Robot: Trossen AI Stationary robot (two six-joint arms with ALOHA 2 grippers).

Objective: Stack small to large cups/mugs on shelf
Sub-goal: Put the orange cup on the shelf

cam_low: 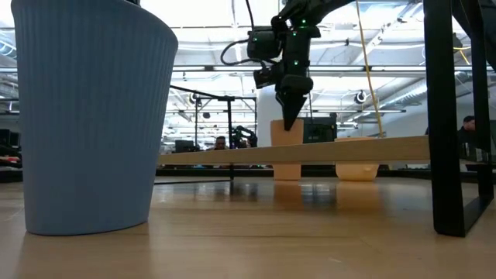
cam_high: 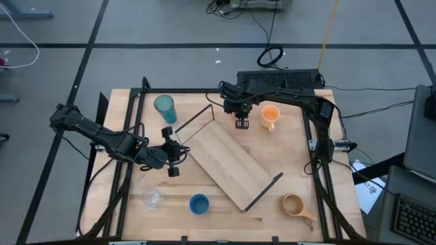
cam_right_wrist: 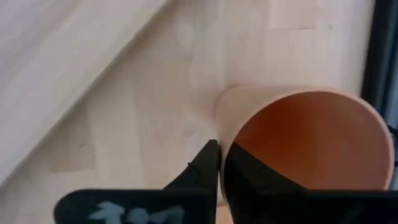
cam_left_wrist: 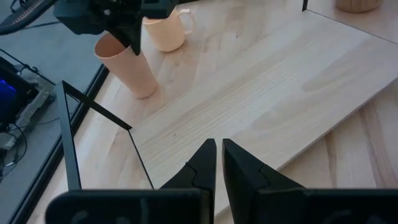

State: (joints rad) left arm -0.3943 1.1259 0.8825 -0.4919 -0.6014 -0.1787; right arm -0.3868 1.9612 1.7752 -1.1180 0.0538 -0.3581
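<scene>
The right gripper's fingers [cam_right_wrist: 217, 163] are pinched shut on the near rim of the small orange cup [cam_right_wrist: 298, 146], standing on the counter [cam_right_wrist: 143, 106] beside the shelf [cam_high: 228, 165]; with only the thin wall caught, the cup could be tipped or dropped when lifted.

- High view: straight down, far enough to take in the whole bench [cam_high: 272, 146].
- Low view: at bench-top height, level, close behind the short blue cup [cam_low: 93, 116].
- Left wrist view: slants down over the shelf [cam_left_wrist: 261, 93].
- Right wrist view: close above the small orange cup [cam_right_wrist: 311, 143], shared with both.
</scene>
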